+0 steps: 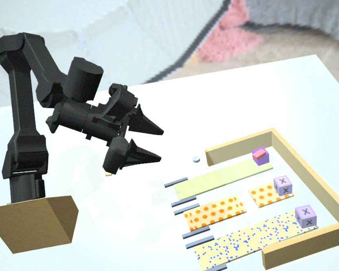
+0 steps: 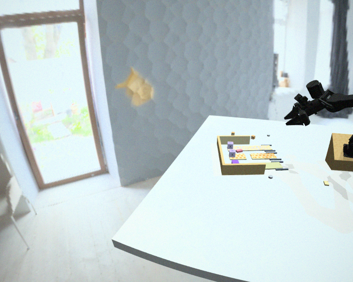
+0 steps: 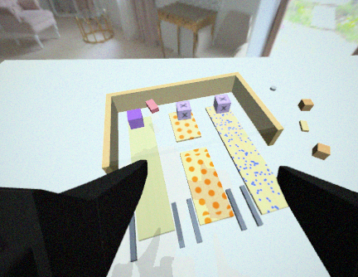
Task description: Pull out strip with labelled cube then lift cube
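The blue-speckled strip [image 1: 251, 237] [image 3: 247, 158] is in one piece, and a lilac cube marked X [image 1: 305, 216] [image 2: 230, 144] [image 3: 222, 104] stands on its far end. The orange-dotted strip is in two parts: a near piece [image 1: 215, 212] [image 3: 206, 183] and a far piece [image 1: 261, 194] [image 3: 186, 129], with a gap between. Another lilac X cube [image 1: 282, 185] [image 2: 232, 153] [image 3: 183, 110] stands on the far piece. The plain yellow-green strip [image 1: 224, 177] [image 3: 152, 187] is whole, with an unmarked purple cube [image 1: 262, 157] [image 3: 135, 119] at its far end. My gripper [image 1: 162, 145] [image 2: 285, 121] [image 3: 210, 169] is open and empty, high above the table, short of the strips.
A wooden wall [image 1: 308, 171] [image 2: 242, 168] [image 3: 172, 89] encloses the strips' far ends on three sides. Dark rails [image 1: 200, 242] [image 3: 235, 209] flank the near ends. A pink block [image 2: 239, 150] [image 3: 152, 105] is near the purple cube. Small brown blocks [image 3: 306, 104] [image 3: 321, 151] lie outside the wall.
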Action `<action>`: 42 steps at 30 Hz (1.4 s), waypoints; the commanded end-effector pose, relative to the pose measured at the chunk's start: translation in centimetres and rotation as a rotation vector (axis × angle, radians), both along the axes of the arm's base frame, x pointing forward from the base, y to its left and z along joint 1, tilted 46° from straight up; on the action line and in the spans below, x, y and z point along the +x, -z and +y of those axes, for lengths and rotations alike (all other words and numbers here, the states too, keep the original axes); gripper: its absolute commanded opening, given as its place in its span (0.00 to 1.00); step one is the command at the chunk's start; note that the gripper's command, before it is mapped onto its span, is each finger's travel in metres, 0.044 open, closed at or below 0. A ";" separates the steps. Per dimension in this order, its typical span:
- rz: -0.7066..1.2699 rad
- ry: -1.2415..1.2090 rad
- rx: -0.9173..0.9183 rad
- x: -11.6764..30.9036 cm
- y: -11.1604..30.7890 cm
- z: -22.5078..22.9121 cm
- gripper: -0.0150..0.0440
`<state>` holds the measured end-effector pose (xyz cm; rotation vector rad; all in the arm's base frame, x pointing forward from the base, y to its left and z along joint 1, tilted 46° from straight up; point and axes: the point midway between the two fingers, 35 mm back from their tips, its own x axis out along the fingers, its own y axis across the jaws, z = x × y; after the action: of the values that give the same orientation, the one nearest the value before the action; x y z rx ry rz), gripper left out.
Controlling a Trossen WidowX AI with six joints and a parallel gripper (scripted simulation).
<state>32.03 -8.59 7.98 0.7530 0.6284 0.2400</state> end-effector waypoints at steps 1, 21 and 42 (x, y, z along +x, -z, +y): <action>0.003 -0.011 0.006 0.0 0.3 0.3 0.93; 0.350 -0.522 -0.152 7.9 10.4 -1.6 0.25; 0.453 -0.898 -0.133 8.5 16.6 0.5 0.25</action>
<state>40.60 -8.28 -8.05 0.3539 1.3788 0.8481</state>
